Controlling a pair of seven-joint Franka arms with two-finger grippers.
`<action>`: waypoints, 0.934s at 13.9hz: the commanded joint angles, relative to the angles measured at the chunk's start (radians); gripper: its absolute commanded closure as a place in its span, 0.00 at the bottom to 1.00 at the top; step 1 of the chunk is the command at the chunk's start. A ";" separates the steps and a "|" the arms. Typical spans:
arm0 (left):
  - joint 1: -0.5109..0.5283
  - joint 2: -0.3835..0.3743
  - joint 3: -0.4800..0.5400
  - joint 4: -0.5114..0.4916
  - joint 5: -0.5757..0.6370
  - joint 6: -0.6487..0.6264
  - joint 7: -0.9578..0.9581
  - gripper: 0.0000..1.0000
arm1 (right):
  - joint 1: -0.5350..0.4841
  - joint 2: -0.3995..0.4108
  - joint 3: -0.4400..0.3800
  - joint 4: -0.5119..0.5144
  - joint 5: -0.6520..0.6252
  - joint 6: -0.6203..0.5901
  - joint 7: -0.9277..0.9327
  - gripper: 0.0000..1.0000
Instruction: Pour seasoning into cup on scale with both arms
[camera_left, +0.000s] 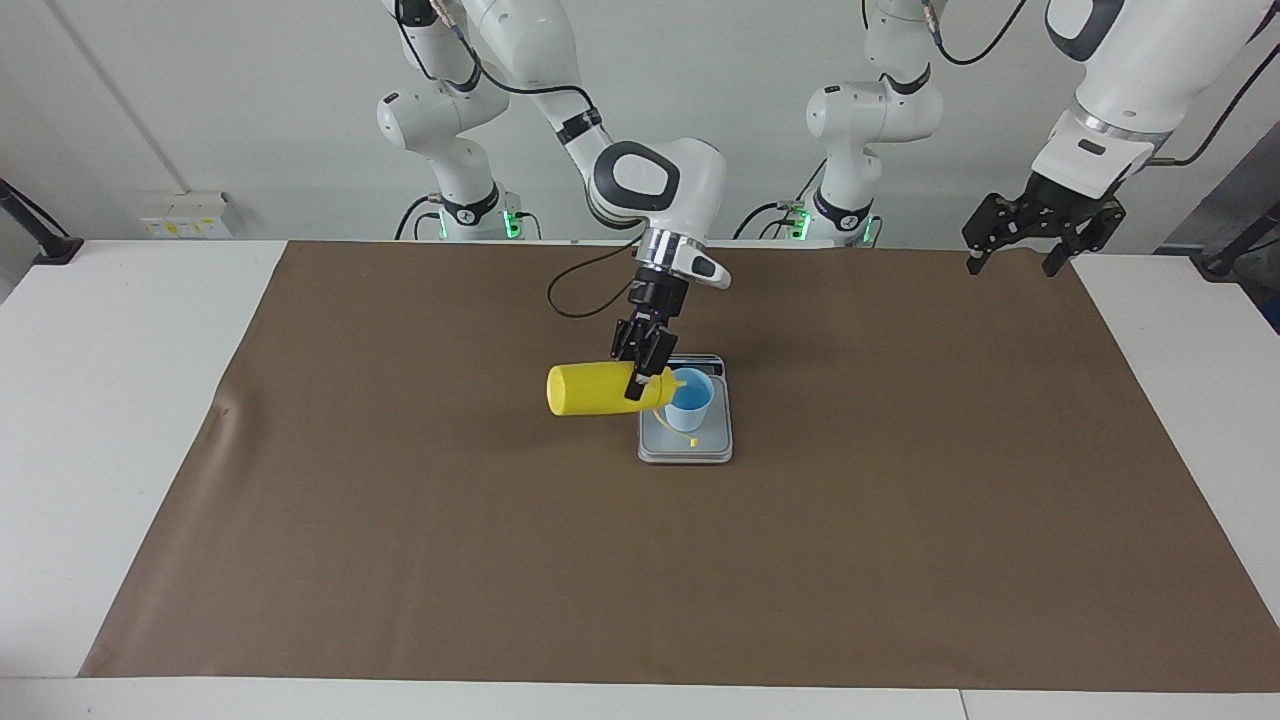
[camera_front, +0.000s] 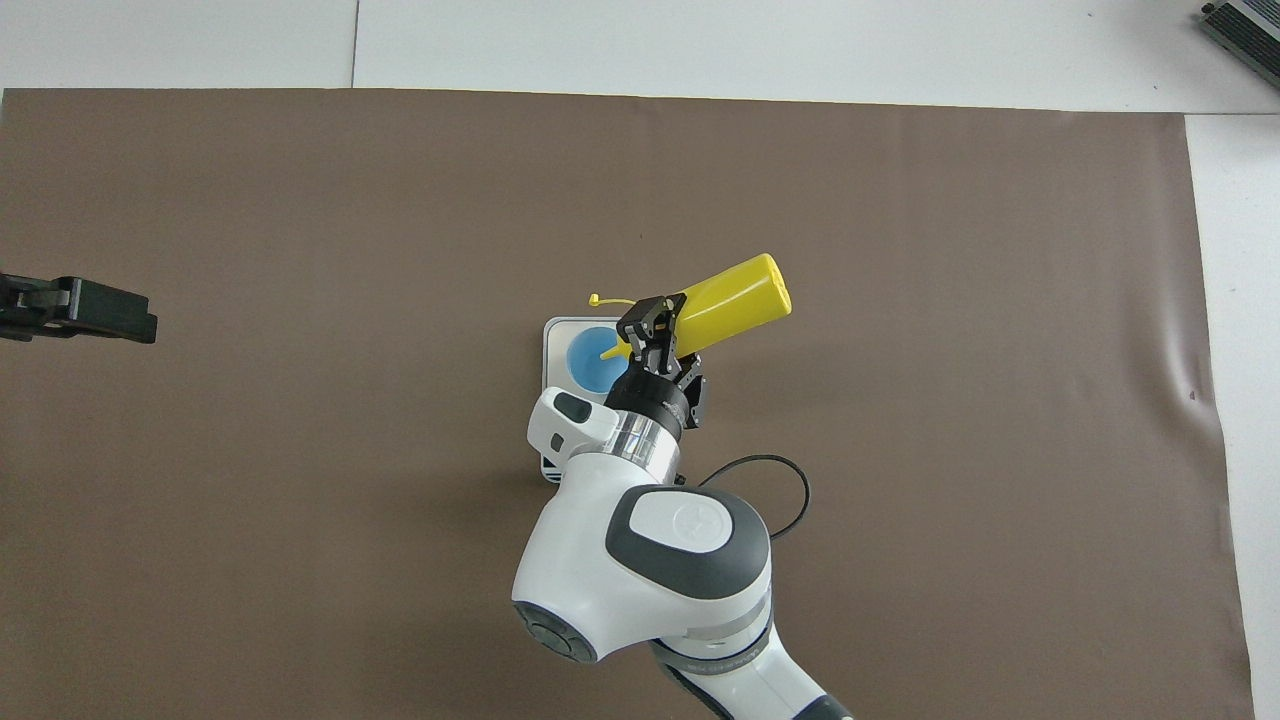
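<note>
The yellow seasoning bottle (camera_left: 595, 388) (camera_front: 735, 300) is tipped on its side, with its nozzle over the mouth of the light blue cup (camera_left: 692, 398) (camera_front: 590, 362). The cup stands on the grey scale (camera_left: 690, 448) (camera_front: 555, 335) in the middle of the mat. My right gripper (camera_left: 643, 375) (camera_front: 655, 325) is shut on the bottle near its neck and holds it in the air. The bottle's tethered cap (camera_left: 694, 441) (camera_front: 594, 299) hangs loose over the scale. My left gripper (camera_left: 1015, 262) (camera_front: 80, 310) is open and empty, waiting high over the mat's edge at the left arm's end.
A brown mat (camera_left: 900, 500) (camera_front: 950, 250) covers most of the white table (camera_left: 130, 330). A black cable (camera_left: 575, 300) (camera_front: 770, 470) loops from the right wrist over the mat beside the scale.
</note>
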 joint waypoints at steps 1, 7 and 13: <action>0.016 -0.028 -0.006 -0.033 -0.016 0.009 0.006 0.00 | -0.001 0.017 0.001 0.028 -0.051 -0.019 0.012 1.00; 0.016 -0.028 -0.006 -0.033 -0.016 0.009 0.006 0.00 | -0.014 0.019 0.001 0.028 -0.051 -0.004 0.011 1.00; 0.015 -0.028 -0.006 -0.033 -0.016 0.009 0.006 0.00 | -0.024 -0.006 0.003 0.028 -0.009 0.001 0.015 1.00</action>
